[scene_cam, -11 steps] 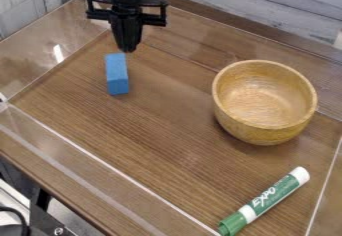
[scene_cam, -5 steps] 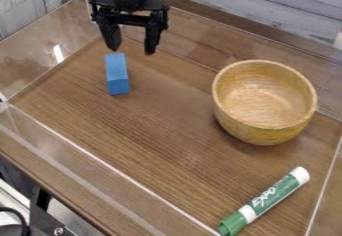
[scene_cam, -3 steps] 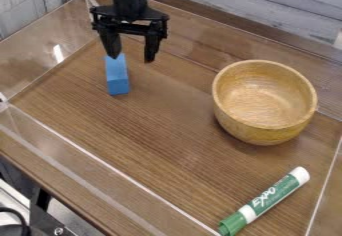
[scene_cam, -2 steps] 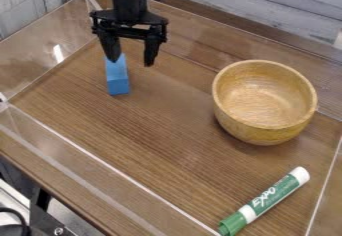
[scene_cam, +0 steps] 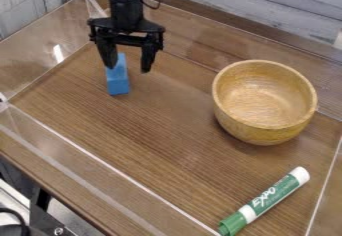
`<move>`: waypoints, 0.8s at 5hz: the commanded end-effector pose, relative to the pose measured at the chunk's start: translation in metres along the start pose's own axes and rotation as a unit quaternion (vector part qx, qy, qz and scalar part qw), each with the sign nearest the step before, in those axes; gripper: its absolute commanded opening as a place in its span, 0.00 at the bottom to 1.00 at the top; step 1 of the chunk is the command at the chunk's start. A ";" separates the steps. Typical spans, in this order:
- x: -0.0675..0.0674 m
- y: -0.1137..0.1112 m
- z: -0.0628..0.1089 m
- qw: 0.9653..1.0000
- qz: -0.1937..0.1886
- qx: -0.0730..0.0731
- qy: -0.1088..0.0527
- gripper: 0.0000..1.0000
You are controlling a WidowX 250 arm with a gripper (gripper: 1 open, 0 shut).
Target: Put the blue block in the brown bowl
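The blue block (scene_cam: 119,81) lies flat on the wooden tabletop at the left, its long side running away from the camera. My gripper (scene_cam: 127,67) points straight down over the block's far end, open, with that end between its fingers. Its left finger (scene_cam: 106,60) covers the block's far left corner and its right finger (scene_cam: 148,60) stands to the right of the block. I cannot tell whether a finger touches the block. The brown bowl (scene_cam: 262,130) sits empty at the right, well apart from the block and the gripper.
A green-and-white marker pen (scene_cam: 265,214) lies at the front right corner. Clear acrylic walls (scene_cam: 80,145) ring the tabletop. Bare wood (scene_cam: 160,140) stretches between the block and the bowl.
The gripper was shut above the block in the oldest frame. It has since opened and sunk until its fingers straddle the block's far end. Block, bowl and marker have not moved.
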State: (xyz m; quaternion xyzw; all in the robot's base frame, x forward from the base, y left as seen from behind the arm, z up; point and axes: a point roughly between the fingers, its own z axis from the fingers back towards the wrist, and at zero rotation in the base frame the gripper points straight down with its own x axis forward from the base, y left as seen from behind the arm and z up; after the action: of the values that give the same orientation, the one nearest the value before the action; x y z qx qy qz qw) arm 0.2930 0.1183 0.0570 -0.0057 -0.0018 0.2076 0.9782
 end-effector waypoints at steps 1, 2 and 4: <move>0.006 0.006 0.007 1.000 0.010 0.002 -0.023 1.00; 0.006 0.009 0.002 1.000 0.018 0.002 -0.021 1.00; 0.003 0.013 -0.007 0.999 0.033 -0.001 -0.017 1.00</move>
State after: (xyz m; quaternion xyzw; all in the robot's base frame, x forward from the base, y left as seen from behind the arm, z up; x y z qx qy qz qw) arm 0.2906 0.1250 0.0475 -0.0049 -0.0087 0.2307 0.9730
